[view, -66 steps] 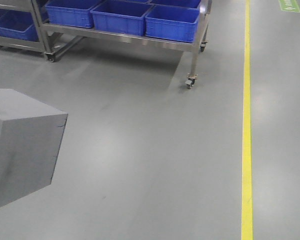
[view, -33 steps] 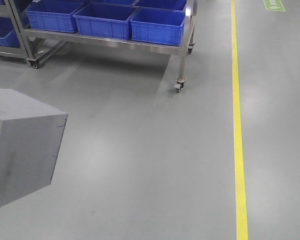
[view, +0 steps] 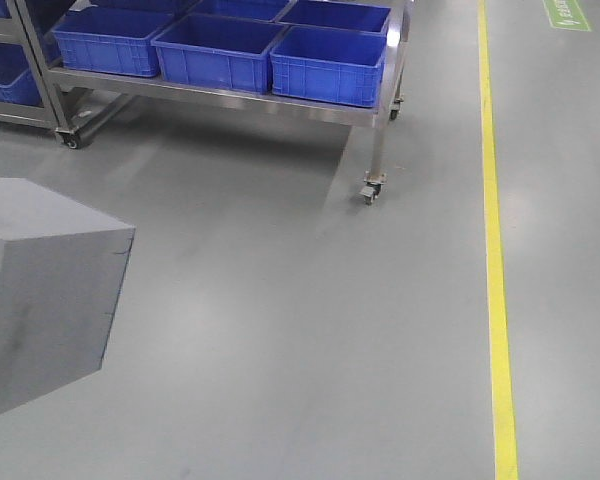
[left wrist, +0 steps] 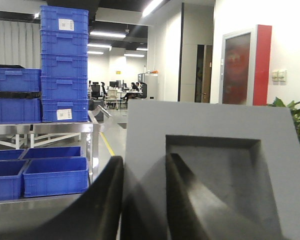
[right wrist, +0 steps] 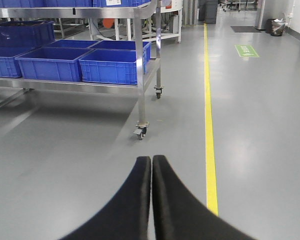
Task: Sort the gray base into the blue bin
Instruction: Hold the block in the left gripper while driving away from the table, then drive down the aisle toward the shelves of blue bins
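The gray base [left wrist: 205, 125] is gripped by the left pincer [left wrist: 145, 165]: one finger sits inside its dark square recess, the other on the outer wall. The front view shows only its plain sides, at the left edge. The right pincer [right wrist: 151, 161] is clenched on nothing. A blue bin [view: 330, 65] sits at the right end of the wheeled rack's [view: 380, 150] low shelf. White labels [left wrist: 65, 114] on stacked crates [left wrist: 64, 60] and a green floor sign [right wrist: 246, 50] are too small to read.
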Controlling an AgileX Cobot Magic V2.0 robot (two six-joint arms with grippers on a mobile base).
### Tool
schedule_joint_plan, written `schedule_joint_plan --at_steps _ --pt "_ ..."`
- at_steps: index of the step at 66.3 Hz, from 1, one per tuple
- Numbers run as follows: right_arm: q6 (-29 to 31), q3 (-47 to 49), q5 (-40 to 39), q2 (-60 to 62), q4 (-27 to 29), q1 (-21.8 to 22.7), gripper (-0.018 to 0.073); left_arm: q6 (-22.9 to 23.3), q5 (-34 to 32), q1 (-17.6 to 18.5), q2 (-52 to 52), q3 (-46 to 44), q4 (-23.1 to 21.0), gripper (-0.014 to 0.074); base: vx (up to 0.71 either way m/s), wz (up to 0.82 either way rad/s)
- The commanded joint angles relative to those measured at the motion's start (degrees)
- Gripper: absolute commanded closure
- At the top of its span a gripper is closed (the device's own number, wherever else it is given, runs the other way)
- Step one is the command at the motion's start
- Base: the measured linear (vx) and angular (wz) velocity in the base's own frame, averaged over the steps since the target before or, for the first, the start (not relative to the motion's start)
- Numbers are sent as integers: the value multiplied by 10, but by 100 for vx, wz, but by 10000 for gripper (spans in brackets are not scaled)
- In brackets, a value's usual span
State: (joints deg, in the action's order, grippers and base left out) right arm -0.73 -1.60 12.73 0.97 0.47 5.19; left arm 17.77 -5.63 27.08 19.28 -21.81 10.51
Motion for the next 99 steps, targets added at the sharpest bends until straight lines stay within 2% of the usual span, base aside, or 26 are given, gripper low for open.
schedule_joint_plan --at_steps 1,69,99 --pt "7 -1 -43 1 -5 0 564 7 -55 1 5 -18 -6 603 34 7" --pt "7 -1 -43 1 -5 0 564 7 -55 1 5 -18 -6 603 39 7" --pt "7 -1 -43 1 -5 0 564 7 -55 1 5 -18 -6 603 34 39"
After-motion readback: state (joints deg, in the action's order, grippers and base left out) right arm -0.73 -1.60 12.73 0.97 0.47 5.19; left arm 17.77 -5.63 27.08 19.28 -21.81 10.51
